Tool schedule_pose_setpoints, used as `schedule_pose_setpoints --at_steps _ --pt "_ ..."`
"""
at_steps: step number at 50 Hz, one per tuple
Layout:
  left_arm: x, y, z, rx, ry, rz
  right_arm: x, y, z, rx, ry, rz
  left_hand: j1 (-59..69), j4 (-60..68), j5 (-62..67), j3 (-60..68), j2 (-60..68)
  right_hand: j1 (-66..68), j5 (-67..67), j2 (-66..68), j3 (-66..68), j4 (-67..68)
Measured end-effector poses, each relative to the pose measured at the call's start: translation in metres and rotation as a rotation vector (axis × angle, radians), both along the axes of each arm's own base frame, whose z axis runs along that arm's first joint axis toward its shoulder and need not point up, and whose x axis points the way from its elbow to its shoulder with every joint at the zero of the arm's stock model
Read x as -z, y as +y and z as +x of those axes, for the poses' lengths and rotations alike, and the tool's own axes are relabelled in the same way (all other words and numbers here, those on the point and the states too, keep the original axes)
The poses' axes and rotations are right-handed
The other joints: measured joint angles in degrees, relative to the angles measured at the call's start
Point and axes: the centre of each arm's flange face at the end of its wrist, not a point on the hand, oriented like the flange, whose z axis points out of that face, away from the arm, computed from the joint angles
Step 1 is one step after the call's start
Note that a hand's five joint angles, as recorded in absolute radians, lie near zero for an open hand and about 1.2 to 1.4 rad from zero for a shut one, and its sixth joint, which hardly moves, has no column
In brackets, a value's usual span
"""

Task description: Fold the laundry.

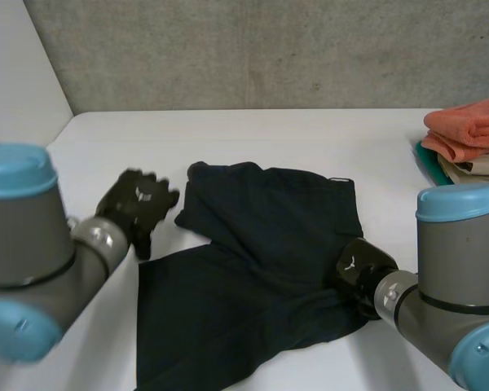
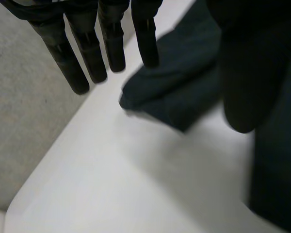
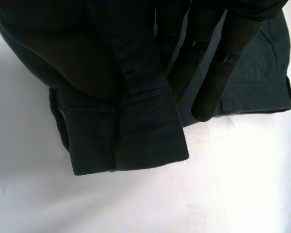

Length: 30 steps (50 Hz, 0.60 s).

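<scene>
Status from my end: the dark navy twill garment [image 1: 261,244] lies mostly flat in the middle of the white table [image 1: 269,134], long side running toward the robot, not yet folded as far as I can judge. The right hand [image 1: 360,273] is on its right edge, near the front. In the right wrist view, straight fingers [image 3: 208,82] pinch the cloth, and a hem band [image 3: 136,141] hangs just off the tabletop. I read that as a grip taken so the side can be carried across. The left hand [image 1: 138,204] hovers just beside the garment's left edge and holds nothing. Its fingers [image 2: 72,68] are straight and spread, thumb apart, with the garment's corner flap [image 2: 165,92] lying just past the fingertips. That puts it in position to take that corner, I think. The stack of folded cloths [image 1: 469,138], orange on top, sits well apart at the far right, probably the finished pile. Risk I see: the corner flap is already doubled over, so a grab there may catch two layers.
</scene>
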Motion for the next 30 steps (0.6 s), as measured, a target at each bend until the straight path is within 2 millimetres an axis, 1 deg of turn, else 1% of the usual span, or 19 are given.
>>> schedule_pose_setpoints --at_steps 1,2,7,9,13,17,20,25,26,28,29,30 --pt "0.000 -0.003 -0.001 0.001 0.008 -0.001 0.000 0.000 0.000 0.001 -0.002 -0.001 0.00 0.00 0.00 0.00 0.00 0.00 0.00 0.00 0.00 0.00" --pt "0.003 -0.020 -0.007 0.010 0.055 0.001 0.003 -0.002 0.001 0.009 -0.012 -0.009 3.55 3.53 3.52 3.82 3.47 0.00 -0.02 0.00 0.00 0.00" --pt "0.018 -0.057 -0.021 0.048 0.151 0.059 0.007 -0.003 0.002 0.017 -0.032 -0.025 7.12 8.19 8.22 8.24 7.84 0.71 -0.01 0.00 0.00 0.00" --pt "0.025 -0.069 -0.025 0.061 0.175 0.086 0.008 -0.004 0.002 0.019 -0.036 -0.030 7.53 8.81 8.88 8.78 8.48 0.71 0.00 0.00 0.00 0.00" --pt "0.040 -0.084 -0.031 0.073 0.186 0.123 0.008 -0.004 0.002 0.024 -0.040 -0.038 10.25 11.29 11.30 11.30 11.09 0.71 -0.01 0.00 0.00 0.00" --pt "0.055 -0.091 -0.035 0.073 0.172 0.152 0.008 -0.007 0.000 0.033 -0.042 -0.046 12.22 13.36 13.17 13.45 13.06 0.71 0.00 0.00 0.00 0.00" --pt "0.063 -0.092 -0.036 0.070 0.155 0.166 0.008 -0.008 -0.001 0.038 -0.044 -0.051 13.41 14.53 14.35 14.63 14.23 0.71 -0.01 0.00 0.00 0.00" --pt "0.072 -0.092 -0.036 0.070 0.130 0.177 0.007 -0.010 -0.002 0.044 -0.045 -0.054 13.74 15.08 14.84 15.19 14.83 0.71 0.00 0.00 0.00 0.00" --pt "0.075 -0.091 -0.036 0.073 0.121 0.178 0.007 -0.011 -0.002 0.047 -0.046 -0.055 16.86 17.66 17.43 17.84 17.46 0.71 0.00 0.00 0.00 0.00" --pt "0.076 -0.090 -0.037 0.077 0.113 0.177 0.007 -0.012 -0.002 0.049 -0.046 -0.057 19.10 19.83 19.61 20.27 19.93 0.71 -0.02 0.00 0.00 0.00" --pt "0.076 -0.089 -0.038 0.081 0.107 0.175 0.008 -0.012 -0.002 0.050 -0.047 -0.058 25.18 25.63 25.38 26.63 26.35 0.71 0.00 0.00 0.00 0.00" --pt "0.076 -0.088 -0.038 0.083 0.104 0.174 0.008 -0.013 -0.003 0.051 -0.047 -0.059 29.97 30.32 30.07 30.43 30.20 0.71 -0.01 0.00 0.00 0.00"
